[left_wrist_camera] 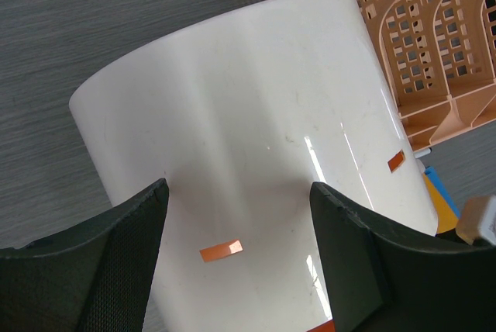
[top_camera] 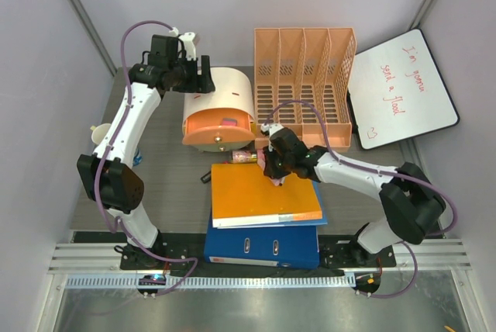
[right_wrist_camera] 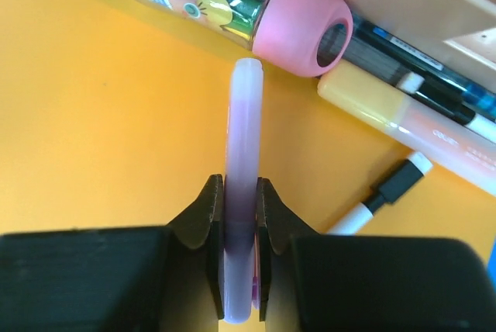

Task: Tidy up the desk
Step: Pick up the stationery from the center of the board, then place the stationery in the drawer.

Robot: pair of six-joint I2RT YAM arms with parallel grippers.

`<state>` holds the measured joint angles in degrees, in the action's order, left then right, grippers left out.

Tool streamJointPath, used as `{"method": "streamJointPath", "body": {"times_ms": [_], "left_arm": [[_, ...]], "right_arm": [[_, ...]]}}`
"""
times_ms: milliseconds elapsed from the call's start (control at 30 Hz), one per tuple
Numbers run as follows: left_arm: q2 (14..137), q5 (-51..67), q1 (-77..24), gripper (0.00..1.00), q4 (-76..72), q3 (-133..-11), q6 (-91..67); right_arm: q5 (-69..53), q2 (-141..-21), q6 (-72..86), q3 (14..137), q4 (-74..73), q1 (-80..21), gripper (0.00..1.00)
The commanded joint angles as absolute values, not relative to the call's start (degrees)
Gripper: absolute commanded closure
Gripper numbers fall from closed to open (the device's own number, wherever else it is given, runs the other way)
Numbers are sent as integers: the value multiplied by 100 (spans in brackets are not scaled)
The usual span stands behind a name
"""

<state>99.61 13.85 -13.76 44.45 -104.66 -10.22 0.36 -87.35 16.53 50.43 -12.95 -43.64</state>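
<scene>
The desk [top_camera: 167, 192] is a dark grey wood-grain rectangular tabletop filling the floor of the cell, with a black strip and a metal rail along its near edge, where both arm bases stand. A flat orange folder [top_camera: 263, 192] lies at its near centre on top of a blue ring binder [top_camera: 263, 248], which juts out nearer than the folder. Over the folder's far edge, the right gripper [right_wrist_camera: 239, 192] is clamped on a slim pale lilac pen [right_wrist_camera: 246, 115] that stands out above the orange cover. Just past that edge lie a pink-capped printed tube [right_wrist_camera: 302, 25], a yellow highlighter [right_wrist_camera: 372, 103] and a black marker with a white tip [right_wrist_camera: 395, 185]. Farther than the folder and to its left sits a white barrel-shaped box with an orange front [top_camera: 221, 107]. The left gripper [left_wrist_camera: 240, 247] hangs over it with its fingers spread wide and nothing between them. Beyond the folder and to its right stands a peach plastic slotted file rack [top_camera: 306, 84], and farther right of it leans a white whiteboard with red writing [top_camera: 399, 88].
</scene>
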Motion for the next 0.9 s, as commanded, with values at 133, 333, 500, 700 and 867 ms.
{"method": "streamJointPath", "body": {"times_ms": [133,333,500,700,867], "left_arm": [[10002,1345,-1389,26,4447,-10617,-976],[10002,1362,-1397,26,4447,-10600,-976],[9984,1389,-1397,26,4465,-10556,-976],[10011,1397,-1397,26,4439,-10556,-958],[10002,1371,-1397,26,4447,-10521,-941]], "right_arm": [[-474,-7297,1775,5799,-2056,-4377,99],[-651,-7365,1556,7363,-2601,-4377,99],[-27,-8293,546,8802,-3215,-4456,99],[361,-9386,-698,10081,-4026,-4684,99],[1097,-9580,-1756,10020,-3359,-5044,99]]}}
